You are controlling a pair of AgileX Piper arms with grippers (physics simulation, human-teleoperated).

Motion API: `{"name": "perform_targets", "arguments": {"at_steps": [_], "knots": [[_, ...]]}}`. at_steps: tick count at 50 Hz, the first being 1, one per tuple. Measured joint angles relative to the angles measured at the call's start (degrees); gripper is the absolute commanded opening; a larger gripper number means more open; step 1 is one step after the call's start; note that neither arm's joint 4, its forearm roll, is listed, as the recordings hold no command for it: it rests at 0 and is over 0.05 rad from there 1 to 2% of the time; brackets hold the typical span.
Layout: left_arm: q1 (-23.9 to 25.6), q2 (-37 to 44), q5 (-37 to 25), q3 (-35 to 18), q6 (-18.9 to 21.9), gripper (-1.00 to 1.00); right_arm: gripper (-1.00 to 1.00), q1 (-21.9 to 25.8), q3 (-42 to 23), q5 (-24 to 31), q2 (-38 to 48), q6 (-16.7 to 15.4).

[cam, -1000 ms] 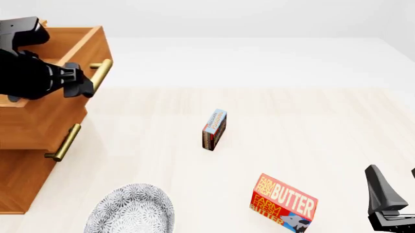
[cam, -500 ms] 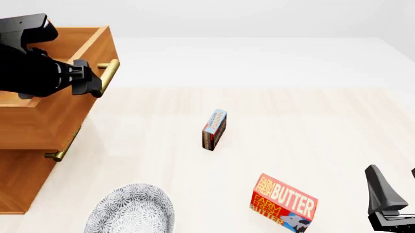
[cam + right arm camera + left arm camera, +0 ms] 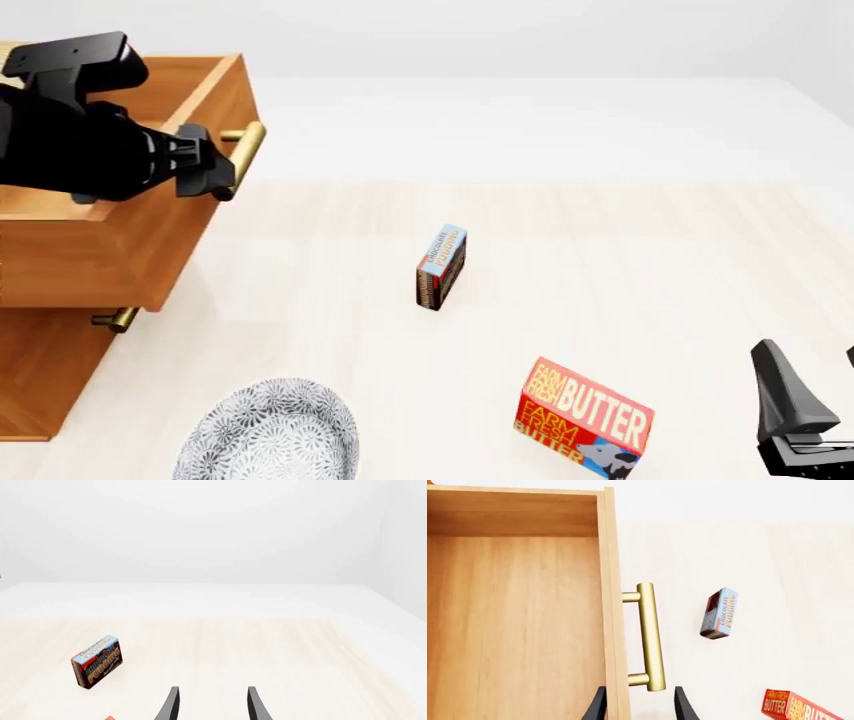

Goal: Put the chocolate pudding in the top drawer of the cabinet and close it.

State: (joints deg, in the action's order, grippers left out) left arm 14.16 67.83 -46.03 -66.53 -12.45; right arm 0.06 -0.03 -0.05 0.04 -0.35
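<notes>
At the upper left of the front view, the smooth wooden top drawer (image 3: 127, 235) of the cabinet (image 3: 40, 370) stands further out than a second ago. The left gripper (image 3: 639, 705) has its jaws spread around the round brass handle (image 3: 650, 636). The thin chocolate pudding (image 3: 442, 266) box stands mid-table. The right gripper (image 3: 212, 704) is spread, holding nothing.

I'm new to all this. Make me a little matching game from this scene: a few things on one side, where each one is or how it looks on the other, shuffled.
Things:
1. chocolate pudding
2. top drawer
3. butter box
4. patterned plate

States:
A. pulled out, nothing inside
B. standing on edge mid-table
C. red, near the right end effector
D. grey-white, in front of the cabinet

Pairs: 1-B, 2-A, 3-C, 4-D
</notes>
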Motion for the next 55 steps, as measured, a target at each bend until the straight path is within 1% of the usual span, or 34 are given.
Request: {"name": "perform_targets", "arguments": {"at_steps": [30, 55], "knots": [[3.5, 0.9, 1.4, -0.3, -1.2, 1.0, 1.0, 0.0, 0.0, 0.0, 0.0, 0.0], [5.3, 1.6, 2.9, -0.9, -1.8, 1.0, 1.0, 0.0, 0.0, 0.0, 0.0, 0.0]]}}
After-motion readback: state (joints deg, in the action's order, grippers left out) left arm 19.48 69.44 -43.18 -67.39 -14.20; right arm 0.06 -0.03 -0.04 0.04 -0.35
